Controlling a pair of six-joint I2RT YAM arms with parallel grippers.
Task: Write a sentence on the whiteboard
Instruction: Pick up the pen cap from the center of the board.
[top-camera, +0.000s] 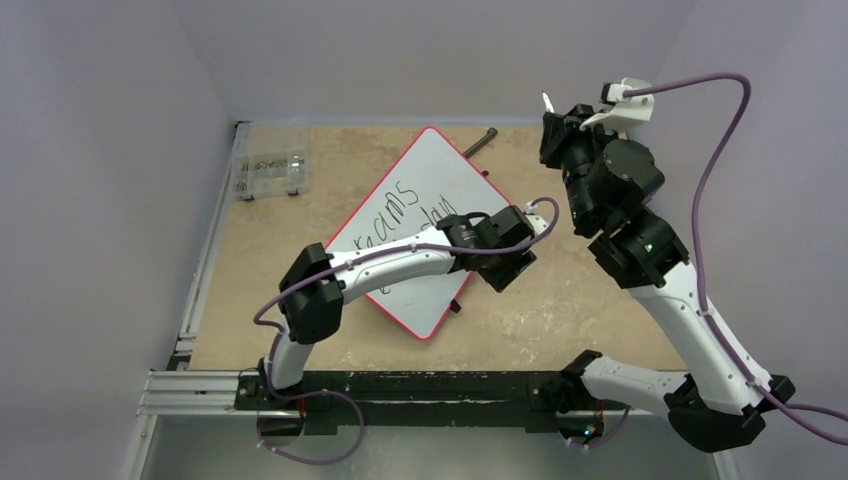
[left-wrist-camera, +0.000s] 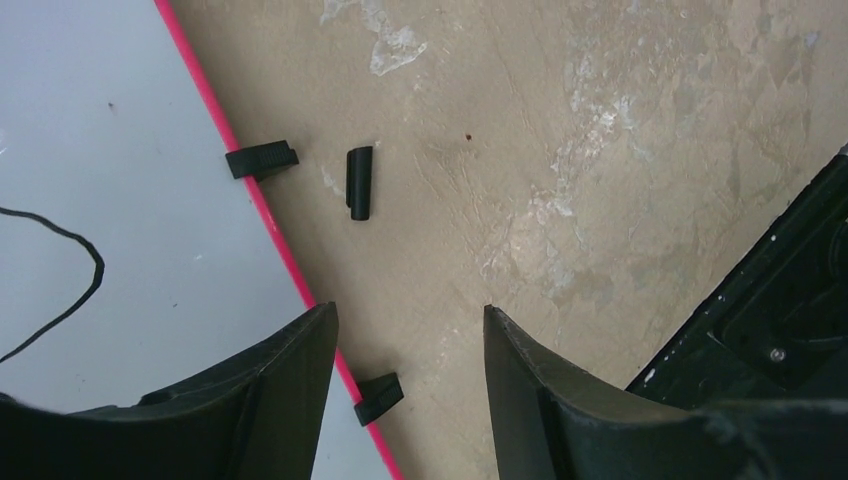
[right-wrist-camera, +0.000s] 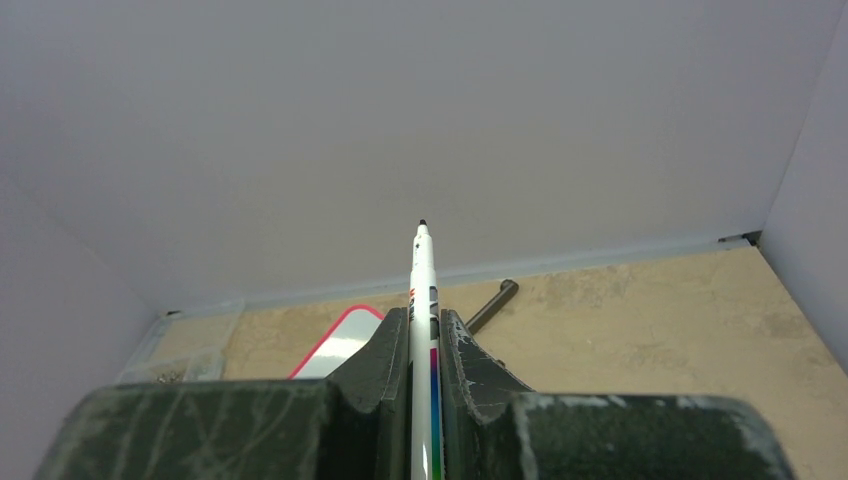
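Note:
The whiteboard (top-camera: 440, 170) lies turned like a diamond on the table, with a red rim. The sentence (top-camera: 385, 222) shows as "Dreams", with a second line mostly hidden under my left arm. My left gripper (top-camera: 508, 268) hovers over the board's right edge, open and empty (left-wrist-camera: 410, 320). In the left wrist view, the board (left-wrist-camera: 120, 150) carries one black stroke (left-wrist-camera: 88, 262). My right gripper (top-camera: 556, 122) is raised at the back right, shut on a white marker (right-wrist-camera: 422, 275) with its bare tip pointing up. The board's far corner shows in the right wrist view (right-wrist-camera: 340, 345).
A small black cap-like piece (left-wrist-camera: 360, 182) lies on the table beside the board's black edge clips (left-wrist-camera: 262, 160). A clear plastic box (top-camera: 268, 172) sits at the back left. A black rod (top-camera: 480, 142) lies behind the board. Walls close the sides.

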